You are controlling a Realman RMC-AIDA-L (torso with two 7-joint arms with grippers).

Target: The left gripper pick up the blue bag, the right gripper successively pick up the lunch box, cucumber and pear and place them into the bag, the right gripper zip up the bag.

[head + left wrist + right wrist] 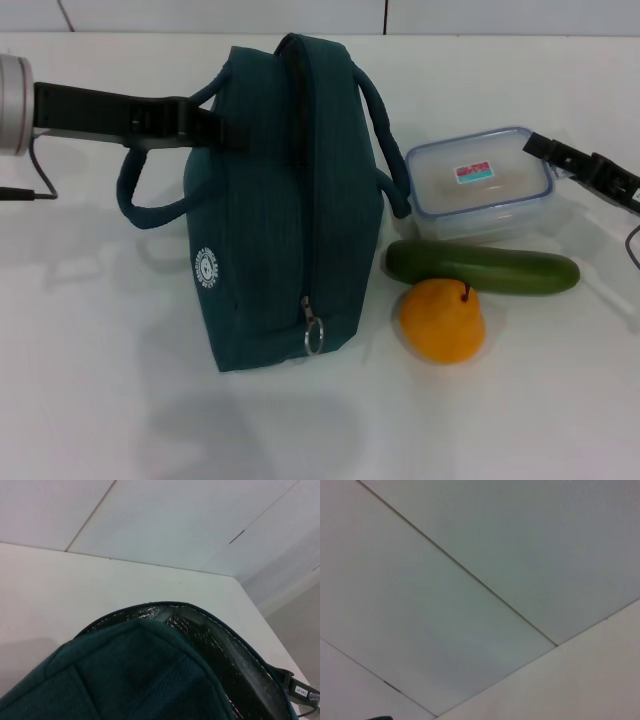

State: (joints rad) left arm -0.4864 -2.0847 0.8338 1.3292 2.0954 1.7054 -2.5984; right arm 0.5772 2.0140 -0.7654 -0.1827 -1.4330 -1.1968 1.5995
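The blue bag (270, 200) stands upright in the middle of the white table, its zip running over the top and down the near end to a metal pull (313, 335). My left gripper (225, 130) reaches in from the left and touches the bag's upper side by the handle (135, 205). In the left wrist view the bag (140, 675) is close below, with its silver lining (215, 645) showing. The lunch box (480, 185), clear with a blue rim, sits right of the bag. In front of it lie the cucumber (480, 268) and the orange-yellow pear (443, 320). My right gripper (535, 147) hovers at the lunch box's far right corner.
The white table (100, 380) extends to the left of the bag and in front of it. A pale panelled wall stands behind the table. The right wrist view holds only wall panels and a table corner.
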